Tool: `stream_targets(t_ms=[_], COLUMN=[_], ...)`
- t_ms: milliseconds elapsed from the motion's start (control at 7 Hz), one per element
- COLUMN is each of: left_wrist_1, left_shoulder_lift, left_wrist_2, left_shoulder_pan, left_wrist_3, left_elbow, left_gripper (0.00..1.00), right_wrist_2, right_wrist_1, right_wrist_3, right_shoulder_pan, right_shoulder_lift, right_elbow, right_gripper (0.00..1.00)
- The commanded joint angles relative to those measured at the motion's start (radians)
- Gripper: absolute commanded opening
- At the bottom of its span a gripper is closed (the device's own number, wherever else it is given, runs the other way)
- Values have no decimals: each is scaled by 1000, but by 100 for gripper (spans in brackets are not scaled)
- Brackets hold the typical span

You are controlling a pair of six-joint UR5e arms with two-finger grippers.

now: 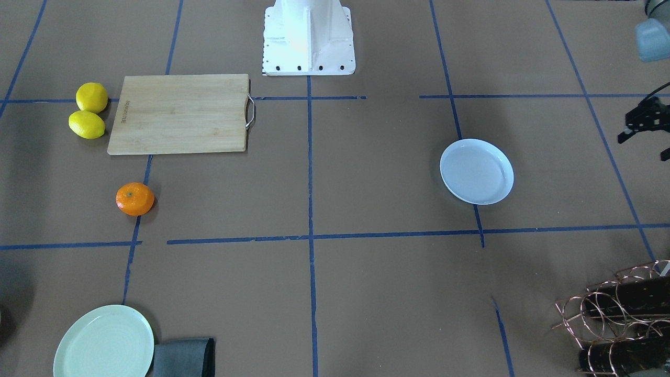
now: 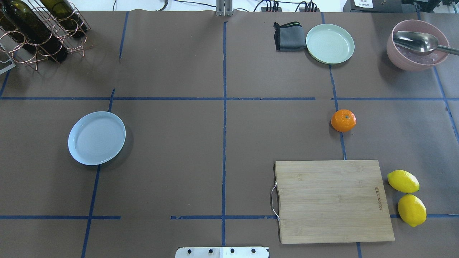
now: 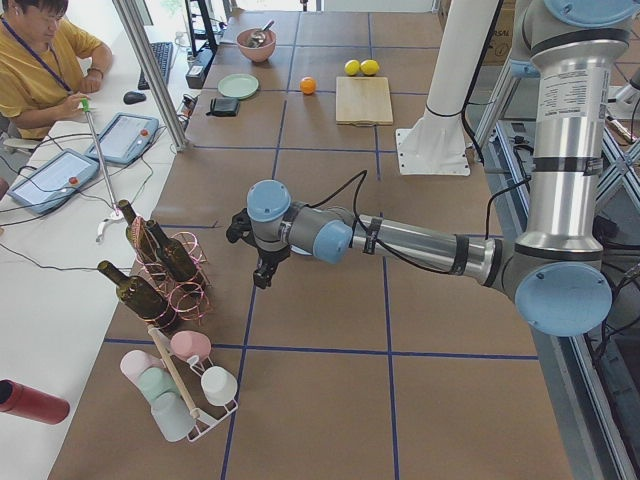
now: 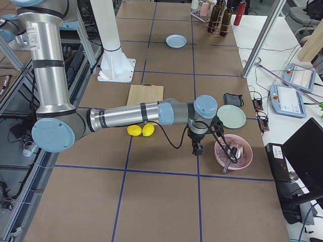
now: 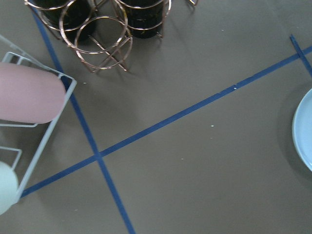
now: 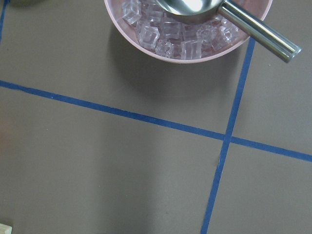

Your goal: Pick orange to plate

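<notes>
Left gripper (image 1: 644,145) hangs out beyond the plate (image 2: 96,138), jaws spread and empty. The plate is bare, ready to receive. The orange (image 2: 343,120) sits well apart, likely the right gripper's (image 4: 197,146) pick; its jaws, can't tell. Brown desk (image 2: 179,161), blue tape (image 2: 224,143) grid.

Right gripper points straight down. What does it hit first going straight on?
The right gripper would likely meet bare table beside the blue tape cross; the pink ice bowl sits off that line, depth unclear.
</notes>
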State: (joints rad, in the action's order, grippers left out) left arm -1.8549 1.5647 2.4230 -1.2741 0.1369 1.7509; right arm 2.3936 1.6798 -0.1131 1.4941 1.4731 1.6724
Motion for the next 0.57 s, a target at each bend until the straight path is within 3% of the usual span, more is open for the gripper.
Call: stream_targets(t_ms=[0,286,429], left_wrist_1=[-183,-188,-190], left_shoulder_lift=[46,87,90], left_wrist_2=[-47,-207,-211], left_shoulder_pan=[235,410,415], left_wrist_3=[484,692,742], left_elbow=[-19,-42,-60], left_gripper=[98,89,85], right_wrist_2=[1,1,1], right_wrist_1=[-2,-2,-2], right_wrist_3=[-2,-3,-3], right_shoulder_pan=[-2,-15,-15], right_shoulder_lift=[0,1,10], right_elbow=[13,12,12], right_gripper=[100,100,100])
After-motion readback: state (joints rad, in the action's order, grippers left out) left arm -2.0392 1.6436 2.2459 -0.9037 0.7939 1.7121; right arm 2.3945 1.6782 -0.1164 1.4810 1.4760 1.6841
